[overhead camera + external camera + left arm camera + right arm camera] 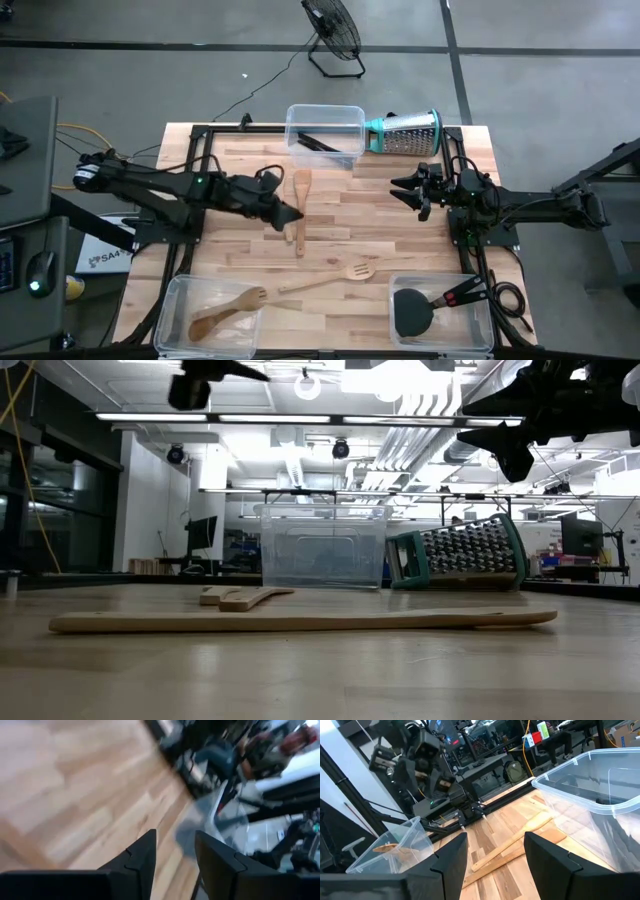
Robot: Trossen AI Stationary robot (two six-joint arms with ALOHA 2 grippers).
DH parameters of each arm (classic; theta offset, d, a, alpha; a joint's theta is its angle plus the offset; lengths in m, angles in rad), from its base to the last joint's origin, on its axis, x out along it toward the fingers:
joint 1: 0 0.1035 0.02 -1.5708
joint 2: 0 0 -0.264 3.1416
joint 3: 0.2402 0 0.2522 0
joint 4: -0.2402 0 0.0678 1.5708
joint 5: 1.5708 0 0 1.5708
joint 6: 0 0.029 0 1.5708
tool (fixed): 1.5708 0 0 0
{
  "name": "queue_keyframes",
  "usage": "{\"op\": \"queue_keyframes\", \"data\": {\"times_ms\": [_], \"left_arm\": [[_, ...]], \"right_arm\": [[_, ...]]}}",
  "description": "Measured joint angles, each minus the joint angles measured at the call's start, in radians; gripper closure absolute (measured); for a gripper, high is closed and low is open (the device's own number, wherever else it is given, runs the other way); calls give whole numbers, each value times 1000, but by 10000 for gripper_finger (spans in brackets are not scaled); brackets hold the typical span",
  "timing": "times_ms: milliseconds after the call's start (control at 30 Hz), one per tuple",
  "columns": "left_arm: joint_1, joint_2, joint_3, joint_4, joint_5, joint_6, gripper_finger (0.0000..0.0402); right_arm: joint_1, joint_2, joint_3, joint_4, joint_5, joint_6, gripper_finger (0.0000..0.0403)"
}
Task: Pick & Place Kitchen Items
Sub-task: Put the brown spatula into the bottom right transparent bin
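At the table's near edge, one clear bin (215, 310) holds two wooden utensils (228, 312); the other bin (442, 310) holds a black spatula with a red-black handle (425, 305). A slotted wooden fork (330, 278) lies between them. Mid-table, the left gripper (292, 213) hovers beside a wooden spatula (300, 205), fingers parted and empty. The right gripper (405, 188) hangs raised, fingers wide, holding nothing. The high and right wrist views show the thin black tool (320, 143) in the far bin (325, 112); beside that bin lies the cone grater (408, 132).
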Motion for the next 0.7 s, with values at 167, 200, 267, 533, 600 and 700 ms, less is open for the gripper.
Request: {"op": "queue_keyframes", "data": {"times_ms": [167, 200, 267, 533, 600, 700], "left_arm": [[16, 9, 1, 22, -119, 18, 268], [24, 10, 0, 15, -126, 10, 268], [49, 25, 2, 18, -129, -28, 267], [195, 98, 0, -24, -20, -83, 228], [234, 119, 3, -33, 12, -78, 212], [297, 146, 2, -58, 58, -62, 190]], "right_arm": [[0, 0, 0, 0, 0, 0, 215], [0, 0, 0, 0, 0, 0, 215], [0, 0, 0, 0, 0, 0, 215], [0, 0, 0, -1, 1, 0, 215], [0, 0, 0, -2, 1, 0, 215], [0, 0, 0, -7, 1, 0, 215]]}}
